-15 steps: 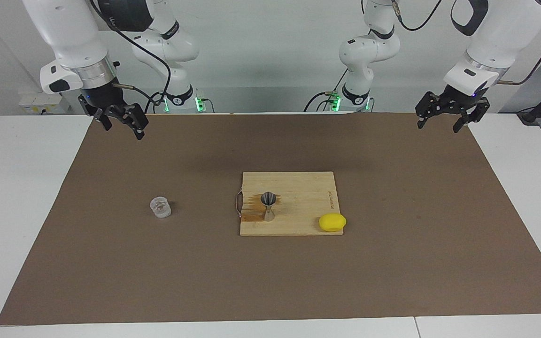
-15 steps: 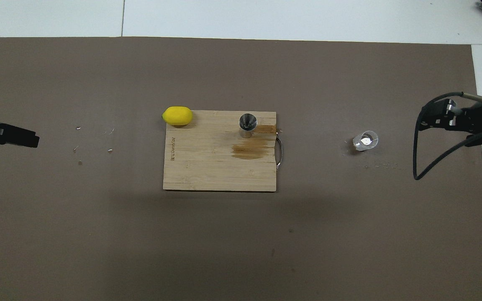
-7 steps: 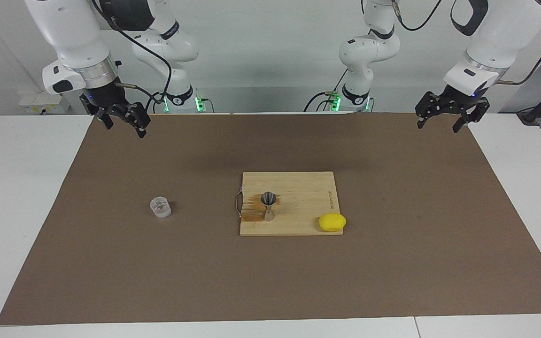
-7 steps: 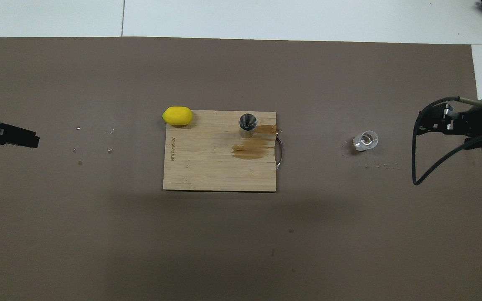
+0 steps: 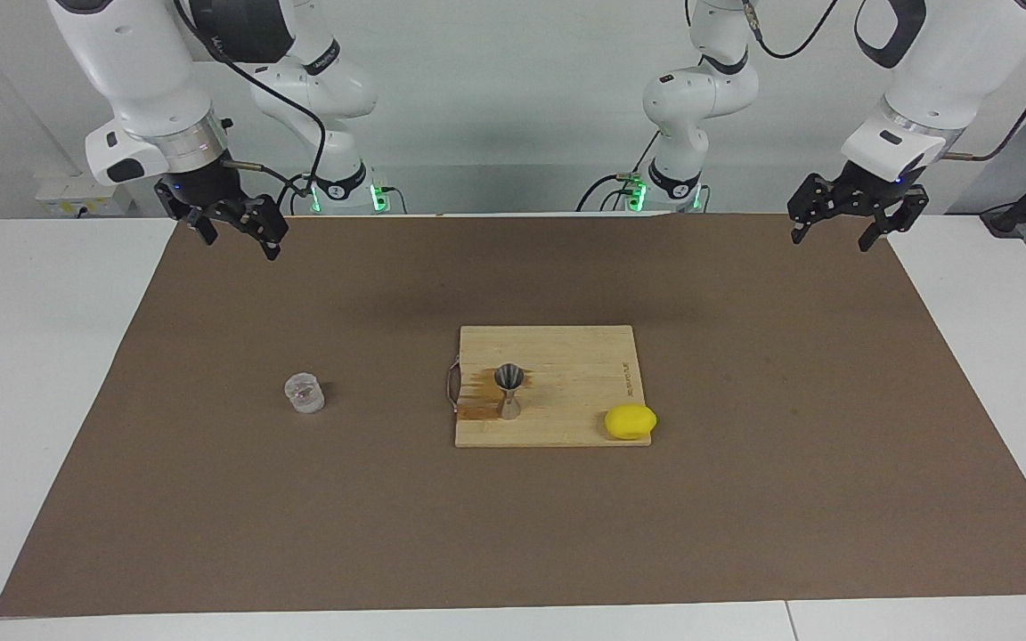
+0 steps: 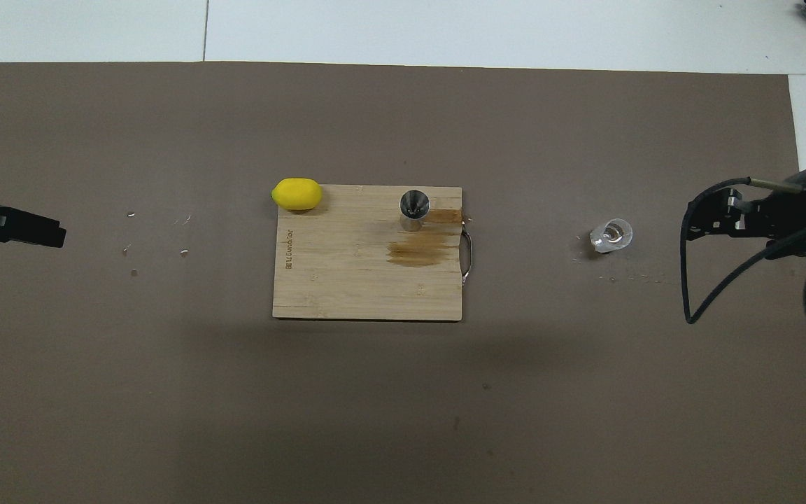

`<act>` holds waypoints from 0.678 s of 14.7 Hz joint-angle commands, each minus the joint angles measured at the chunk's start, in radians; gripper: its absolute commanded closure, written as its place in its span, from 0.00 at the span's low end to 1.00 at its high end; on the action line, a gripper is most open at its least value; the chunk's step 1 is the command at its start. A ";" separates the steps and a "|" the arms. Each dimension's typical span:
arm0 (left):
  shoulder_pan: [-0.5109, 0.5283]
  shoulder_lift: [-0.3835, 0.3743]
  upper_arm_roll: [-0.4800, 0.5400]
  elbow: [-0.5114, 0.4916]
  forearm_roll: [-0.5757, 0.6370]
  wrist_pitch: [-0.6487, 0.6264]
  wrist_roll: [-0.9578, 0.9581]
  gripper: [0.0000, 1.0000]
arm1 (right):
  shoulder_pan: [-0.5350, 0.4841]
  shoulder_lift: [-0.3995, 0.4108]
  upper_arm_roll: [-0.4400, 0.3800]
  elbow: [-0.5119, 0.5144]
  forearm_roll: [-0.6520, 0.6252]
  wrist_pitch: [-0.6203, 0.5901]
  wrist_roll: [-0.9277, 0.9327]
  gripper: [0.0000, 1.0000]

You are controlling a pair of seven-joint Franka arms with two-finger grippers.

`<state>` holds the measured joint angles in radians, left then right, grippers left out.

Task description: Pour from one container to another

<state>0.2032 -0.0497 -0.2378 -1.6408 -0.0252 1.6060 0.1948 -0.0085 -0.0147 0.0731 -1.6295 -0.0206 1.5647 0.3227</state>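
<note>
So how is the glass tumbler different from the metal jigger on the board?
The glass tumbler is clear and squat with straight walls; the jigger is silver metal, taller, and pinched at a narrow waist. The tumbler stands on the brown mat, toward the right arm's end of the table; the jigger stands on the cutting board beside a brown stain. Both are upright, with no gripper touching them.

Shiny metal jigger, clear glass tumbler

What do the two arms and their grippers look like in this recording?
Both arms are glossy white with dark joint bands and a silver ring at the wrist. Each ends in a black two-finger gripper built of linkage bars: the right gripper and the left gripper. Black cables loop along both arms, and green lights glow at the two bases.
</note>
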 commanded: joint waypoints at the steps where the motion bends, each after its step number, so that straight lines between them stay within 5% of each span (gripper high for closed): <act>1: -0.004 -0.018 0.002 -0.011 0.014 -0.012 -0.014 0.00 | -0.025 -0.025 0.024 -0.029 0.001 0.008 -0.033 0.00; 10: -0.039 -0.022 -0.009 -0.020 -0.039 0.017 -0.105 0.00 | -0.013 -0.024 0.024 -0.030 0.002 0.025 -0.056 0.00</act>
<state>0.1998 -0.0508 -0.2483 -1.6408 -0.0355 1.5982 0.1677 -0.0069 -0.0150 0.0838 -1.6306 -0.0206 1.5753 0.2954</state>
